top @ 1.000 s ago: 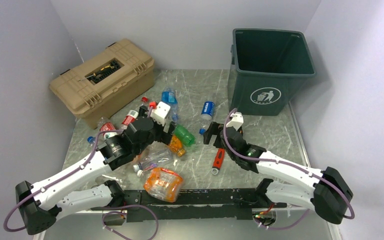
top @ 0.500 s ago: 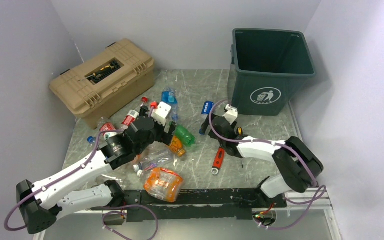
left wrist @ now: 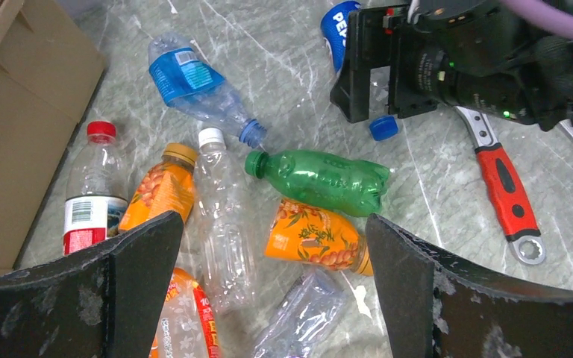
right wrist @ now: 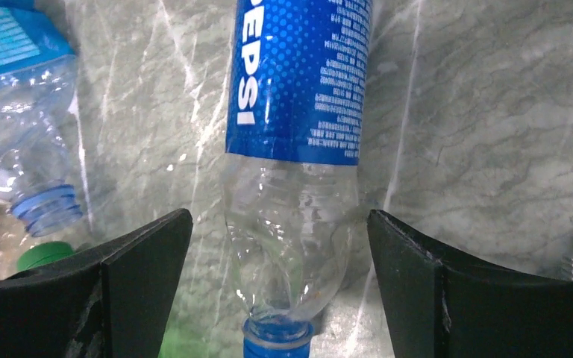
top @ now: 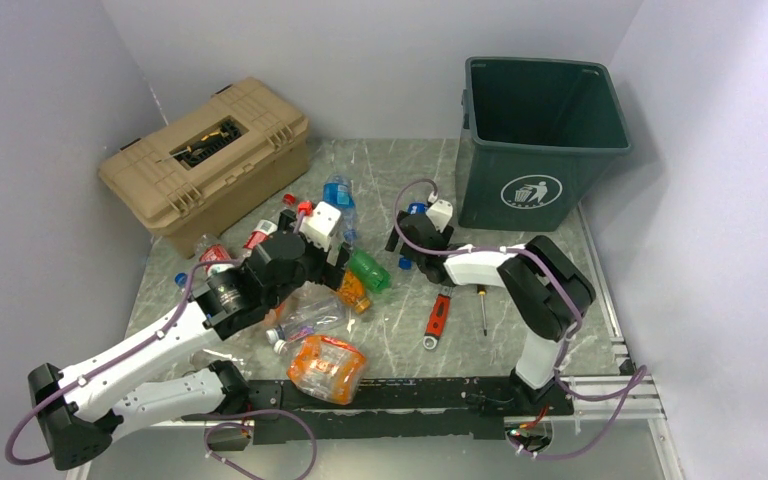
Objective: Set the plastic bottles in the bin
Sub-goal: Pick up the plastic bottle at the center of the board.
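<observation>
Plastic bottles lie scattered on the grey marbled table (top: 400,165), all of them outside the tall dark green square plastic bin (top: 500,160), which stands upright at the back right. A tan plastic toolbox (top: 210,160) sits well to the left of the bin, against the back wall.

The left gripper (left wrist: 272,218) hangs over the main heap, well left of the bin and nearer the arm bases, its jaws spread wide and holding nothing. The right gripper (right wrist: 280,216) is low, just left of the bin's front corner. Its jaws are parted on either side of the clear shoulder of a blue-labelled Pepsi bottle (right wrist: 298,82) lying flat; no pinch shows.

Near the front edge, lies a big crushed orange bottle (top: 327,367). Closer in lie a crushed green bottle (left wrist: 321,179) with a green cap, a squat orange-labelled bottle (left wrist: 317,239) just beside it, a clear bottle with a blue label (left wrist: 194,82) and a clear red-capped bottle (left wrist: 89,201).

A red-handled wrench (top: 438,318) and a thin screwdriver (top: 482,305) lie in front of the bin, well apart from it. The Pepsi bottle's blue cap (left wrist: 383,128) is on its neck, beside the right gripper.
</observation>
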`<control>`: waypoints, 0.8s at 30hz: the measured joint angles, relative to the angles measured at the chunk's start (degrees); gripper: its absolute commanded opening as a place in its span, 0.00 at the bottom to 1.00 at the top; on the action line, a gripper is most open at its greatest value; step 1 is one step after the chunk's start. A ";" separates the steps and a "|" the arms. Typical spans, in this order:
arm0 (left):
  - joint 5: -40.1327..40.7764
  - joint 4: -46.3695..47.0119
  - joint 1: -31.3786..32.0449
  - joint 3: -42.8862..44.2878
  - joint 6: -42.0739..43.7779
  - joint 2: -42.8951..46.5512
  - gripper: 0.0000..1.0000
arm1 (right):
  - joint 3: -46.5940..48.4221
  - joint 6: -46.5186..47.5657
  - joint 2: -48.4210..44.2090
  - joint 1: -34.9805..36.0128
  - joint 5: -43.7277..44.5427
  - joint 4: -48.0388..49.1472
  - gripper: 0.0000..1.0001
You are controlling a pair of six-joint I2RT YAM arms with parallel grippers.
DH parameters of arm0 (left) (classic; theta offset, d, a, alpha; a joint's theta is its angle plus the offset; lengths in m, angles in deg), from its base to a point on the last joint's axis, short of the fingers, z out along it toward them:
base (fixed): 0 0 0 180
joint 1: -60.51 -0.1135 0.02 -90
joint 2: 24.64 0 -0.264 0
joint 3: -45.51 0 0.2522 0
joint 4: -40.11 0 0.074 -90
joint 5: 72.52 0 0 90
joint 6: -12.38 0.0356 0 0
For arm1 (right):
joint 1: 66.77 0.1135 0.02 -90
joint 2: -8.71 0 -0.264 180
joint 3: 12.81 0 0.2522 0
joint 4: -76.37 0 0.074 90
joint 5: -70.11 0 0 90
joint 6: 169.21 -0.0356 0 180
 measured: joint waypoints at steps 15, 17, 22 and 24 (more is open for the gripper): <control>-0.87 -0.90 0.00 0.52 0.04 0.22 0.97 | 1.11 3.26 2.47 0.00 1.46 0.07 0.43; -0.87 -1.14 0.00 0.52 0.04 0.46 0.97 | -0.13 3.72 1.42 0.46 1.42 0.44 0.40; -0.81 -1.11 0.00 0.52 0.20 1.99 0.99 | -5.81 6.84 -6.67 3.56 0.94 -1.57 0.38; -0.83 -1.07 0.00 0.52 0.26 3.13 1.00 | -7.41 9.09 -11.96 5.57 -0.28 -2.71 0.38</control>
